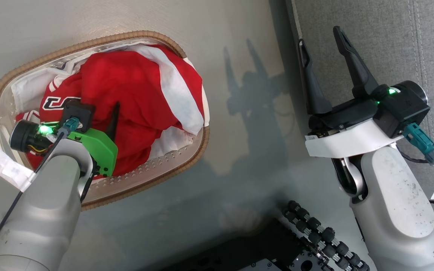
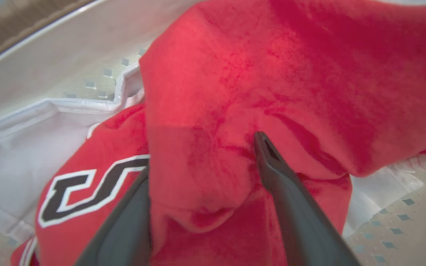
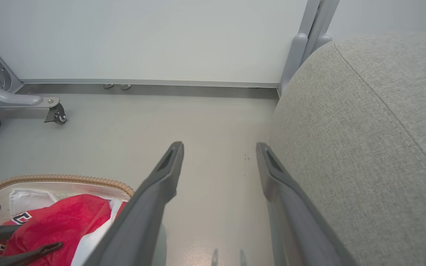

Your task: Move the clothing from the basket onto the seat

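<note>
Left tool (image 2: 202,155) and right tool (image 1: 319,35) gape.

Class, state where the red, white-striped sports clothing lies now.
Head view, left side: the red clothing is heaped inside the oval white plastic basket with a brown woven rim, left of the grey fabric seat.

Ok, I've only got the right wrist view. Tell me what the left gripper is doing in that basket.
Observer: The left gripper is open, fingers straddling a fold of red clothing.
Operator: Say what's under that fold.
Observer: A red jersey with black, white-edged lettering, lying on the white liner.
Operator: Give me the basket's fill.
Observer: Head view: the pile fills most of the basket, white panels toward the seat side.
</note>
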### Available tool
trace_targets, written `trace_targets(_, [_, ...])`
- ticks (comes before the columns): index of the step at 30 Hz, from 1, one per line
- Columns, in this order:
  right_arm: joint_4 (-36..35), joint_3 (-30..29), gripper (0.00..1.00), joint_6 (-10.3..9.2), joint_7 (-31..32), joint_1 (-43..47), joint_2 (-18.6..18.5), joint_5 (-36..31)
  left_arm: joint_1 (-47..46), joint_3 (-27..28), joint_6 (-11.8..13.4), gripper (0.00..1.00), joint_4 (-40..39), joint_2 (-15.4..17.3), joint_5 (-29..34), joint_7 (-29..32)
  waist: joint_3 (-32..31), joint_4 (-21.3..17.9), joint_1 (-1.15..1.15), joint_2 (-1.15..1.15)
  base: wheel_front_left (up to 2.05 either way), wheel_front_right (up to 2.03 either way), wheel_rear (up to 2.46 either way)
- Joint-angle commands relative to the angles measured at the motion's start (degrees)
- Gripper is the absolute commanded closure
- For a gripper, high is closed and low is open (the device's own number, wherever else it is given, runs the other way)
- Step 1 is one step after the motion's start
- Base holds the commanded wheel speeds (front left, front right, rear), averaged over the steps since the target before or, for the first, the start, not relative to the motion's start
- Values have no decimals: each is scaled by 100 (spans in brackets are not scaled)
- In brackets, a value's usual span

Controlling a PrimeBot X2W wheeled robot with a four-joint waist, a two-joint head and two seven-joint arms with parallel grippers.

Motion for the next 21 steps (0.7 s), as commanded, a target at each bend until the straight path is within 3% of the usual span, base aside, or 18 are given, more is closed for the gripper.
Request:
trace_targets(1, [25,18,0,-5,-26,72,-15,39,-124,-89,-15,44,38,55,-100,3,-11,-13,0,0,0,0,0])
trace_targets(3, [38,28,0,-5,-26,68,-15,50,-166,-239,-15,93,-30,85,-188,3,-23,-24,0,0,0,0,0])
trace_targets(4, [41,28,0,-5,-26,75,-14,51,-158,-305,-15,100,-35,117,-292,3,-32,-24,0,0,0,0,0])
trace_targets(11, [146,-35,0,-5,-26,125,-15,109,-51,-509,-15,100,-204,185,-602,3,-261,12,0,0,0,0,0])
trace_targets(21, [515,-129,0,-5,-26,445,-15,98,811,-442,-16,100,-796,-4,-1149,3,-1405,157,0,0,0,0,0])
